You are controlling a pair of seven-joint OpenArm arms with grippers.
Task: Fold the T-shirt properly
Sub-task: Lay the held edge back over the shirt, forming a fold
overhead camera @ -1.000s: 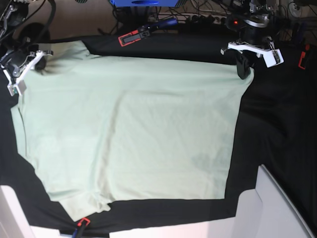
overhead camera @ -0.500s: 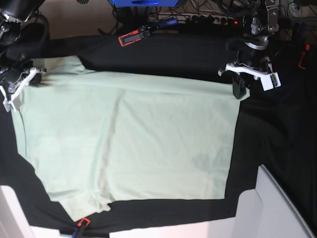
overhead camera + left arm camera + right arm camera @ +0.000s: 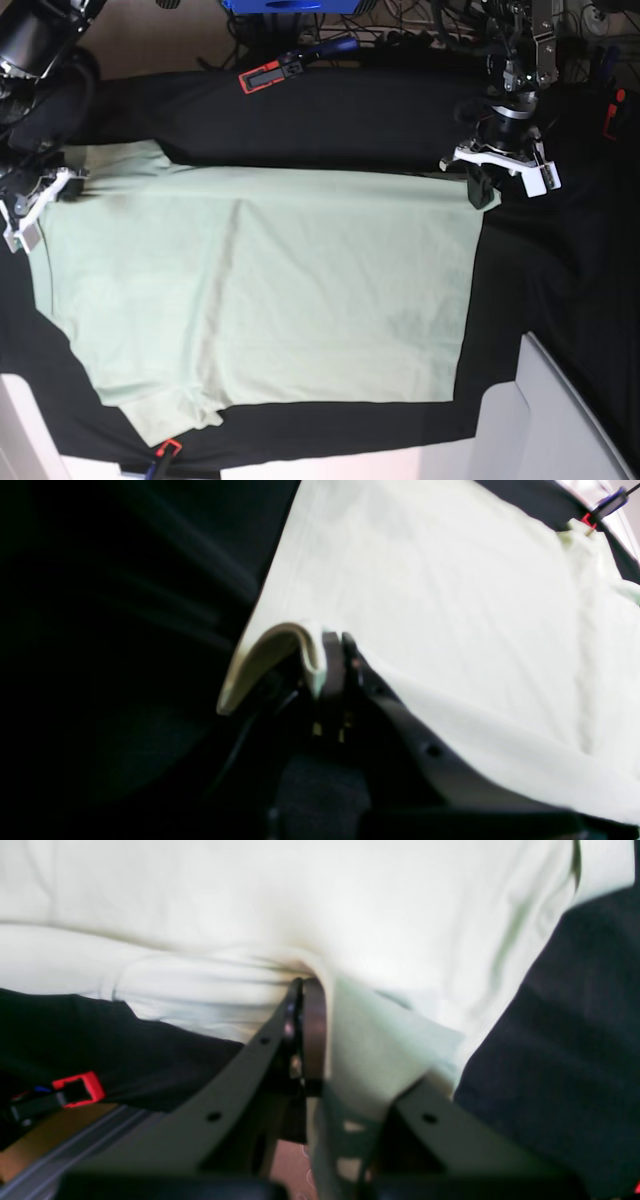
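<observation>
At about nine o'clock in the base view, the right gripper (image 3: 40, 195) is clenched on the far left corner of the T-shirt (image 3: 270, 290), next to a short sleeve that juts toward eleven o'clock. In the right wrist view the dark jaws of this gripper (image 3: 307, 1005) meet on a bunched fold of pale cloth, with more of it hanging between the finger frames.

The T-shirt is plain pale mint green and lies spread over the middle of the black table cloth (image 3: 560, 290), filling most of it. Its surface is mostly flat, with a soft crease running from twelve toward six o'clock left of centre and a faint darker patch near four o'clock. A second sleeve pokes out at seven o'clock, close to a red clamp (image 3: 168, 449) on the near table edge. Another red clamp (image 3: 262, 77) sits at twelve o'clock, well apart from the garment.

At two o'clock the left gripper (image 3: 482, 185) grasps the far right corner. In the left wrist view its jaws (image 3: 335, 650) are pressed together on the hem, which curls over beside them.
</observation>
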